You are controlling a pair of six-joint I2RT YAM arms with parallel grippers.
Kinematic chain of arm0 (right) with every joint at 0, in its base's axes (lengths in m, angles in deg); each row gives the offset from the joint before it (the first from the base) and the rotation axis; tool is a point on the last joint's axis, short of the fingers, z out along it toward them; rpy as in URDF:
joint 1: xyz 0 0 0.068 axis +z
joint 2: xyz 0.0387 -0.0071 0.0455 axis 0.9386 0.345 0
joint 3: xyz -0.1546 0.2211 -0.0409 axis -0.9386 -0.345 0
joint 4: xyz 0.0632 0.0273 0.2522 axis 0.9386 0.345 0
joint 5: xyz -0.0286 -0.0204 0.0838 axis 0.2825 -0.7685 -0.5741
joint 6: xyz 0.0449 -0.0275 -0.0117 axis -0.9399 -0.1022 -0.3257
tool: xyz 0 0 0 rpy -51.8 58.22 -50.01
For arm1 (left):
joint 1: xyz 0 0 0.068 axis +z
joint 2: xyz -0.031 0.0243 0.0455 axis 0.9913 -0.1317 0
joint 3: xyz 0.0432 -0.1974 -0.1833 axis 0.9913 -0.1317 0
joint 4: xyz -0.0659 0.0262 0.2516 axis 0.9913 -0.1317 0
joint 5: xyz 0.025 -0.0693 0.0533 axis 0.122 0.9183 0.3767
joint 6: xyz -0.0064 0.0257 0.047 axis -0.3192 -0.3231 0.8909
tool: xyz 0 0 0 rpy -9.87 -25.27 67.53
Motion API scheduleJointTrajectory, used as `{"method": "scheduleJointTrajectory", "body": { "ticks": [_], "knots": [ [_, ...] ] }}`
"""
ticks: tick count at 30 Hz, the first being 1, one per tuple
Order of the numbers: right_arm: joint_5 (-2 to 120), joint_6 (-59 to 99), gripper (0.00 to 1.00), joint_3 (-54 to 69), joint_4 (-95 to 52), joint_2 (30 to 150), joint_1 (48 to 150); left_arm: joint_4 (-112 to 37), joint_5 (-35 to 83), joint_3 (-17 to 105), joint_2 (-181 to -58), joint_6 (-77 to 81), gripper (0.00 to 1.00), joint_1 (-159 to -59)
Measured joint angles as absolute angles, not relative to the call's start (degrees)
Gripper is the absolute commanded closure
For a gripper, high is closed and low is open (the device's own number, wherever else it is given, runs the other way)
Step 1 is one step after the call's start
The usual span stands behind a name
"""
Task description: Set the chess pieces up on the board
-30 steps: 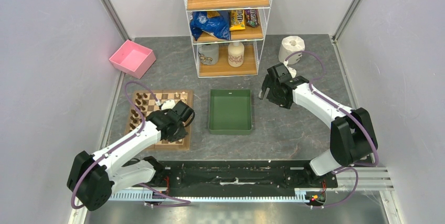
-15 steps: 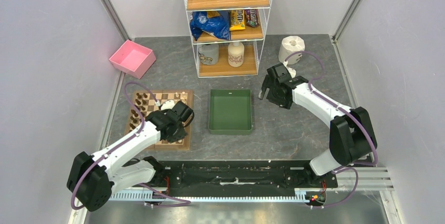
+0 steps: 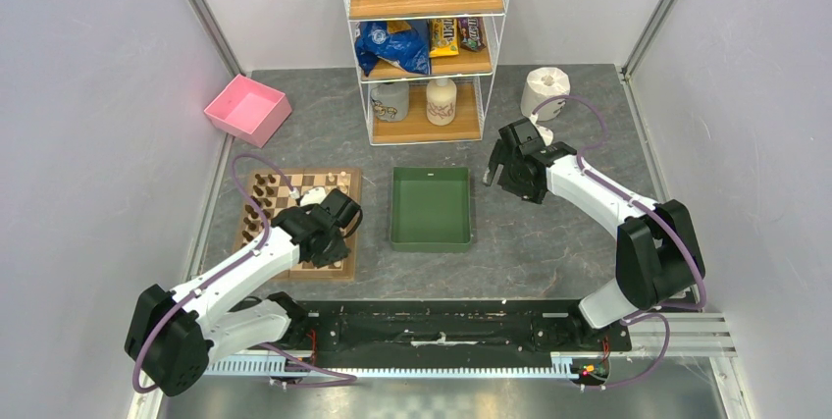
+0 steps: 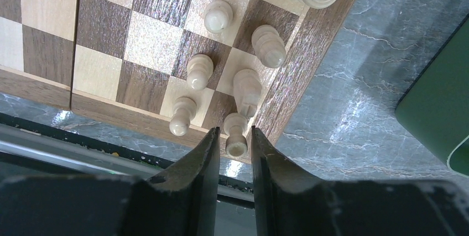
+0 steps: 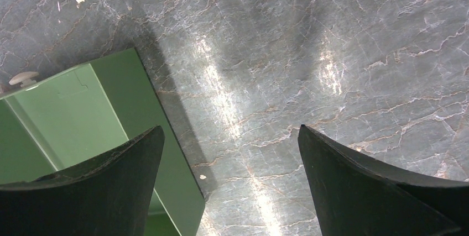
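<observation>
Dark pieces (image 3: 257, 205): we see them ranked along the left side of the chessboard (image 3: 338, 267), well apart from the work in hand.
Pale pieces (image 4: 219, 16): several are clustered at the board's near-right corner, some leaning out of line with the squares.
Left gripper (image 4: 233, 131): the fingers are narrow and bracket the head of a pale rook (image 4: 236, 139). Thin slivers of gap seem to show on either side, so we cannot tell whether the pads actually bear on it.
Pale rook: it is at the very corner of the checkered field. We cannot say whether its foot is on the corner square or on the tan border.
Step in hand: we judge this to be seating or straightening one pale man in the corner, with the pale side only partly ranked.
Next move: it calls for a small, straight action along the rook's axis, since two pale neighbours stand just beside the fingers and a sideways drift would topple them.
Green tray (image 3: 432, 208): it lies between the arms, and its floor looks bare from above.
Right gripper (image 5: 230, 128): it is spread wide and holds nothing, hanging over the grey table (image 5: 332, 53) just beside the tray's wall.
</observation>
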State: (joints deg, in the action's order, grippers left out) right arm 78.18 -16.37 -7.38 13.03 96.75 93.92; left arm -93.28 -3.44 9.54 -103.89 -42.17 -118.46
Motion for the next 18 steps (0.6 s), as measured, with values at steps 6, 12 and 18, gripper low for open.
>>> {"method": "scheduleJointTrajectory", "body": {
  "ticks": [6, 12, 18],
  "knots": [
    [78.18, -16.37, 0.01, -7.38, 13.01, 96.75, 93.92, -93.37, -3.48, 9.54, -103.89, -42.17, 0.62, -118.42],
    [78.16, -16.37, 0.01, -7.38, 13.01, 96.75, 93.92, -93.63, -3.52, 9.54, -103.89, -42.17, 0.73, -118.40],
    [78.05, -16.37, 0.01, -7.38, 13.01, 96.77, 93.92, -93.74, -3.55, 9.54, -103.89, -42.14, 0.78, -118.40]
  ]
}}
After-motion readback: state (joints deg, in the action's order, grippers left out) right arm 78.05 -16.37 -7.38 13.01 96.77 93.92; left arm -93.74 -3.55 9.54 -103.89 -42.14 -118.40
